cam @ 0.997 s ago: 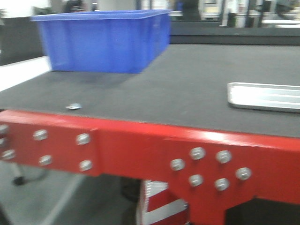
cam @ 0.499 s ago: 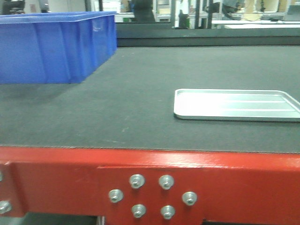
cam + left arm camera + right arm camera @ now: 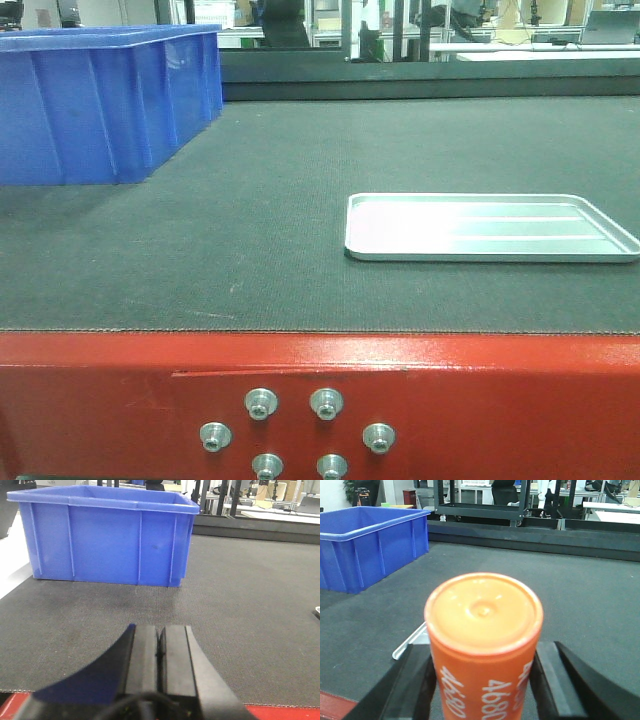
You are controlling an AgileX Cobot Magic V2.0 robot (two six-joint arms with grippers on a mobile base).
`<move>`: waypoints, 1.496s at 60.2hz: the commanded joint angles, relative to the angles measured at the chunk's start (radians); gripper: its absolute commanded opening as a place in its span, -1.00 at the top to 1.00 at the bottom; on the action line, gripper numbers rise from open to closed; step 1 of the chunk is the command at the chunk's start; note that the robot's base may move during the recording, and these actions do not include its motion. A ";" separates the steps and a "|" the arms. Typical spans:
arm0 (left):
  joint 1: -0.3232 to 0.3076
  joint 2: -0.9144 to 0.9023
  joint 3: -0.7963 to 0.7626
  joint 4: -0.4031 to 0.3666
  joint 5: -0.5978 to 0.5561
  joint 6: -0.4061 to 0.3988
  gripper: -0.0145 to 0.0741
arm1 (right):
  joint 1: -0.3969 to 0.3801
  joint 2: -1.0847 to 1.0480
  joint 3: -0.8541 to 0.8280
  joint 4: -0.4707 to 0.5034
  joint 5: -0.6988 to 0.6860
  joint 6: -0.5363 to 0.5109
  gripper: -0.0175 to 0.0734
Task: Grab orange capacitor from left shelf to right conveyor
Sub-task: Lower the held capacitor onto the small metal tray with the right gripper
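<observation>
Carry step. Capacitor point(image 3: 484, 630), lower centre, is pinched upright by the right gripper point(image 3: 485, 685) at the conveyor's point(image 3: 580, 595) near edge; the left gripper point(image 3: 160, 647) is pressed together, empty. Lowering and release are judged next.

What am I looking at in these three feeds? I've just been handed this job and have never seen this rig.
It is a two-armed robot on a mobile base, facing a conveyor: the dark belt with the red bolted edge. The front picture looks out over the belt, and neither arm shows in it. On the belt stand a blue bin at far left and an empty silver tray to the right. The other two pictures come from cameras on the wrists, each looking along its own gripper. The left gripper is shut with nothing in it, at the belt's near edge, facing the bin. The right gripper clamps the orange capacitor, marked 4680, upright over the belt, with the tray's corner showing beside it.
</observation>
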 commanded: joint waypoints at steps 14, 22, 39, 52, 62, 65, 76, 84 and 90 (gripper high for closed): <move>-0.005 -0.019 -0.002 0.000 -0.082 0.000 0.91 | -0.004 0.019 -0.028 -0.006 -0.090 -0.004 0.47; -0.005 -0.019 -0.002 0.000 -0.082 0.000 0.91 | -0.004 0.031 -0.028 -0.003 -0.079 -0.004 0.47; -0.005 -0.019 -0.002 0.000 -0.082 0.000 0.91 | -0.004 0.256 -0.061 0.002 -0.229 -0.003 0.47; -0.005 -0.019 -0.002 0.000 -0.082 0.000 0.91 | -0.004 0.613 -0.158 0.002 -0.429 -0.003 0.47; -0.005 -0.019 -0.002 0.000 -0.082 0.000 0.91 | -0.004 0.842 -0.168 0.001 -0.635 -0.003 0.47; -0.005 -0.019 -0.002 0.000 -0.082 0.000 0.91 | -0.004 0.902 -0.168 0.001 -0.706 -0.003 0.47; -0.005 -0.019 -0.002 0.000 -0.082 0.000 0.91 | -0.004 1.121 -0.168 -0.021 -0.961 -0.003 0.47; -0.005 -0.019 -0.002 0.000 -0.082 0.000 0.91 | -0.004 1.259 -0.168 -0.050 -1.111 -0.003 0.47; -0.005 -0.019 -0.002 0.000 -0.082 0.000 0.91 | -0.004 1.367 -0.168 -0.072 -1.211 -0.003 0.47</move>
